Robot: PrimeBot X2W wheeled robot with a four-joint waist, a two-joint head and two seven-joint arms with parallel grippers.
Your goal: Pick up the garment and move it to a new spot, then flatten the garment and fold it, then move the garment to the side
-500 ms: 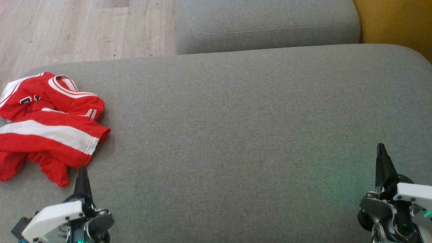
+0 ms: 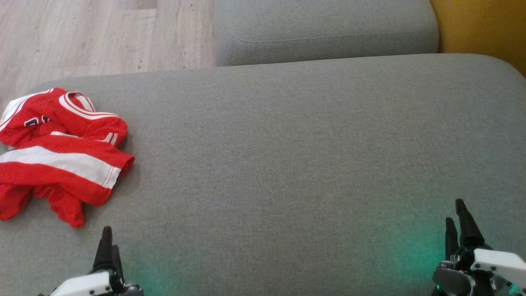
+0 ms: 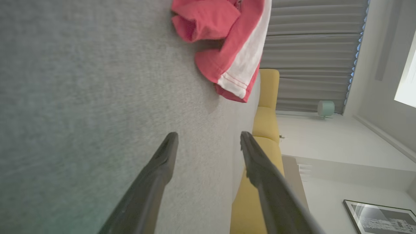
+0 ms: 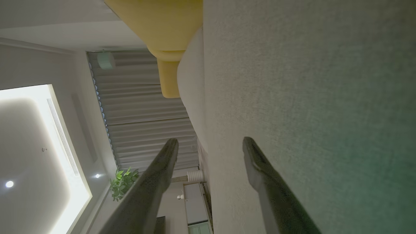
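Pickup seems pending: left gripper (image 3: 209,138) and right gripper (image 4: 210,140), both spread empty, must reach the crumpled red-and-white jersey (image 2: 61,158) on the grey fabric cushion (image 2: 287,164).

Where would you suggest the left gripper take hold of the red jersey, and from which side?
Probably the white-striped hem corner of the jersey: it juts out toward the open left gripper with a raised, layered edge. Come low from the near right, over bare cushion.

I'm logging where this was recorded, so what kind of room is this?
Probably a home living room: the garment lies on a grey upholstered sofa over wood-look flooring, with a yellow upholstered seat and grey curtains beyond.
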